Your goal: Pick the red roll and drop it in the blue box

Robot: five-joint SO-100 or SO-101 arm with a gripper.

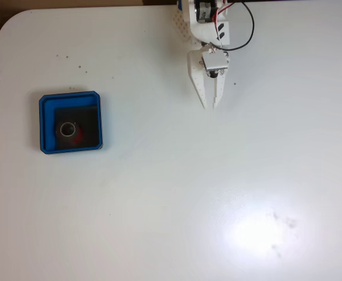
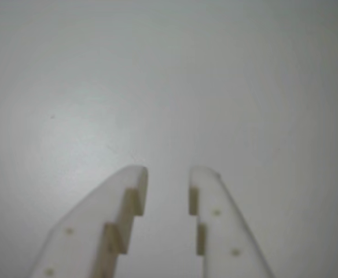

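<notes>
In the overhead view the blue box (image 1: 70, 97) sits on the left side of the white table. The red roll (image 1: 69, 129) lies flat on the box's black floor, left of centre, with its pale hollow centre facing up and a bit of red edge at its lower right. My white gripper (image 1: 211, 106) hangs at the top centre, far to the right of the box, fingers pointing toward the table's front. In the wrist view the gripper (image 2: 166, 174) is slightly open, with bare table showing in the gap between the fingers.
The white table (image 1: 177, 193) has a rounded back-left corner, with brown floor beyond its left edge. A black cable (image 1: 250, 32) loops off the arm at the top. Glare and a few faint smudges (image 1: 282, 225) mark the lower right.
</notes>
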